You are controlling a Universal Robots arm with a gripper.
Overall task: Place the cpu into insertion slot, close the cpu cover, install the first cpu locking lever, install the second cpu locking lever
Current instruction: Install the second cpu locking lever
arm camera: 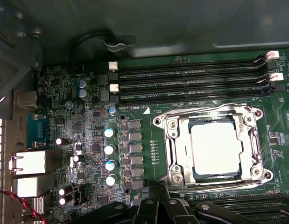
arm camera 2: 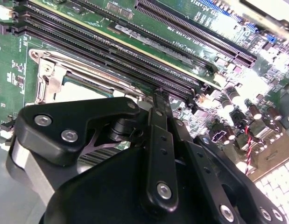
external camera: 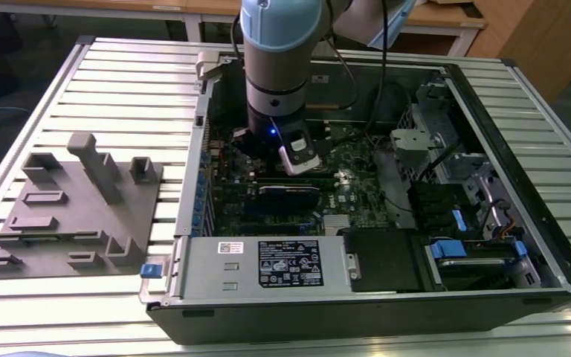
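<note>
The cpu [arm camera: 214,147], a flat square with a pale metal top, lies in the insertion slot [arm camera: 195,174] on the green motherboard. The silver cpu cover [arm camera: 176,140] is folded flat over it, and the chip shows through its window. The socket's metal frame [arm camera 2: 46,77] and a strip of the cpu [arm camera 2: 83,86] also appear in the second wrist view. My gripper [arm camera: 158,192] hangs just beside the socket, over the long black memory slots [arm camera 2: 135,70]. Its black fingers [arm camera 2: 159,121] are together with nothing between them. In the exterior view the gripper [external camera: 300,160] reaches down into the open computer case.
The case's metal walls [external camera: 206,126] surround the motherboard. A power supply [external camera: 265,264] sits at the near side, with drive bays [external camera: 464,193] at the exterior view's right. A grey parts fixture [external camera: 77,208] lies on the slatted table at that view's left. Capacitors [arm camera: 109,149] stand near the socket.
</note>
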